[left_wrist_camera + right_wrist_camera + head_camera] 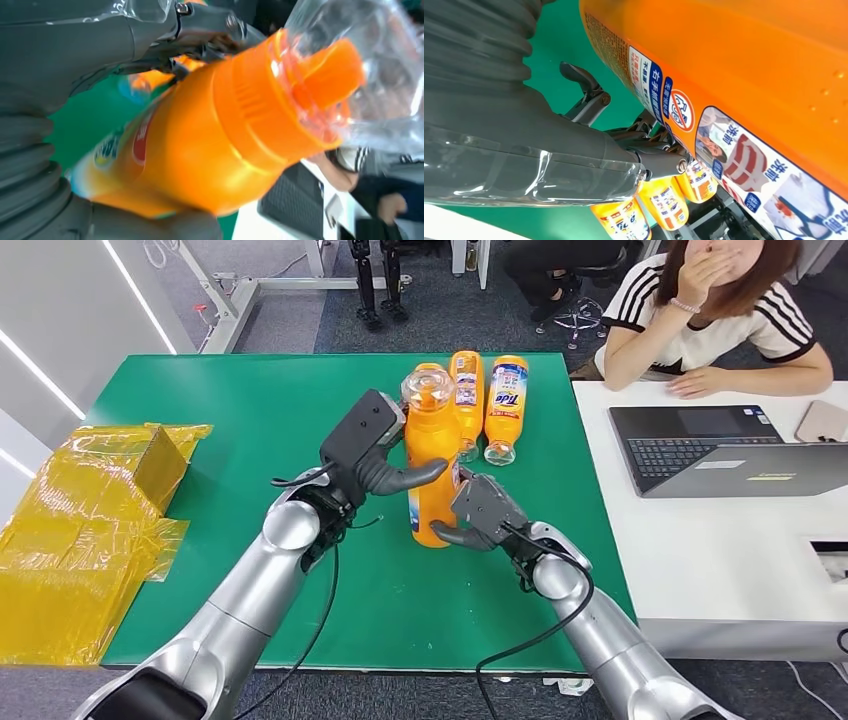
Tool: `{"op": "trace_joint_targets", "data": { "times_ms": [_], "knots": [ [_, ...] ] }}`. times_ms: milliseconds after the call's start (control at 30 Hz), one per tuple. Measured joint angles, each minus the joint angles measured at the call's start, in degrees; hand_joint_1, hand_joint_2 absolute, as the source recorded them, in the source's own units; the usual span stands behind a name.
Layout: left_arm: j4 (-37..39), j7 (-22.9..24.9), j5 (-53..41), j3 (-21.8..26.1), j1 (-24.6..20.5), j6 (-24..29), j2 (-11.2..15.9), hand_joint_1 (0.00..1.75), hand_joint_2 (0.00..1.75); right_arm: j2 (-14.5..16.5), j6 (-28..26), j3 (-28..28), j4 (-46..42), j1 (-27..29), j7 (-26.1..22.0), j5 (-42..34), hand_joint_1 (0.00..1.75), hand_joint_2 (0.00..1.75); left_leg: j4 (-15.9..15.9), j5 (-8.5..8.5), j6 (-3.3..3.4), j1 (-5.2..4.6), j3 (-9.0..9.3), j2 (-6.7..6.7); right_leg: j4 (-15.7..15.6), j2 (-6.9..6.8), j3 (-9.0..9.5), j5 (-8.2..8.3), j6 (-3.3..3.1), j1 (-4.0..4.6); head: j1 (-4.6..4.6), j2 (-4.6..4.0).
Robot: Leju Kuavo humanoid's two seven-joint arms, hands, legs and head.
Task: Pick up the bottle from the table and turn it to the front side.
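Both hands grasp the orange bottle [432, 465] upright over the green table [250, 420]: the right hand [482, 512] clasps its lower body, the left hand [368, 452] wraps it higher up, below the clear cap [428, 387]. If either grip slackens mid-turn, the smooth plastic could slip and topple onto the three bottles lying just behind [487, 400]. Farther off, a person [722, 315] sits by a laptop [715, 450].
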Motion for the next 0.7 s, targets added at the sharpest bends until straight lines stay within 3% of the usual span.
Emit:
{"op": "trace_joint_targets", "data": {
  "times_ms": [333,367,467,500,600,700],
  "knots": [
    [1.8,1.3,11.2,3.0,-0.3,-9.1,-0.1,1.75,1.75,0.4,0.0,0.2,0.1,0.0,-0.5,-0.1,1.74,1.75,0.0,0.00,0.00,0.01,0.02,0.01,0.0,0.01,-0.01,0.00,0.00,0.01,0.01,0.00],
    [2.0,1.3,11.8,3.3,-0.3,-9.6,-0.1,1.75,1.75,0.5,0.0,0.2,0.1,0.0,-0.5,-0.1,1.42,1.75,0.0,0.00,0.00,0.01,0.02,0.00,0.0,0.01,-0.01,0.00,0.00,0.01,0.01,0.00],
    [2.6,1.9,14.7,3.6,-0.5,-11.6,-0.1,1.75,1.75,0.5,0.0,0.2,0.1,0.0,-0.8,-0.1,0.12,1.75,0.0,0.00,0.00,0.00,0.02,0.01,0.0,0.01,-0.01,0.00,0.00,0.00,0.01,0.00],
    [2.8,2.2,16.1,3.6,-0.6,-12.6,-0.1,1.75,1.75,0.5,-0.1,0.2,0.0,0.1,-1.0,-0.1,0.00,1.75,0.0,0.00,0.00,0.00,0.02,0.01,0.0,0.01,-0.01,0.00,0.00,0.00,0.01,0.00],
    [3.5,1.9,17.8,3.6,-0.9,-13.6,-0.1,1.75,1.75,0.5,-0.2,0.1,-0.6,0.5,-1.4,-0.3,0.00,1.75,0.0,0.00,0.00,0.00,0.04,0.01,0.0,0.02,-0.01,0.00,0.00,0.00,0.01,0.00],
    [3.8,-1.0,11.1,2.7,-1.0,-6.9,-0.1,1.75,1.75,0.1,-0.9,-1.0,-2.2,2.1,-1.3,-1.2,0.00,1.75,0.0,0.00,0.00,0.00,0.04,-0.01,0.0,-0.01,-0.01,0.00,0.00,0.00,0.01,0.00]
  ]
}}
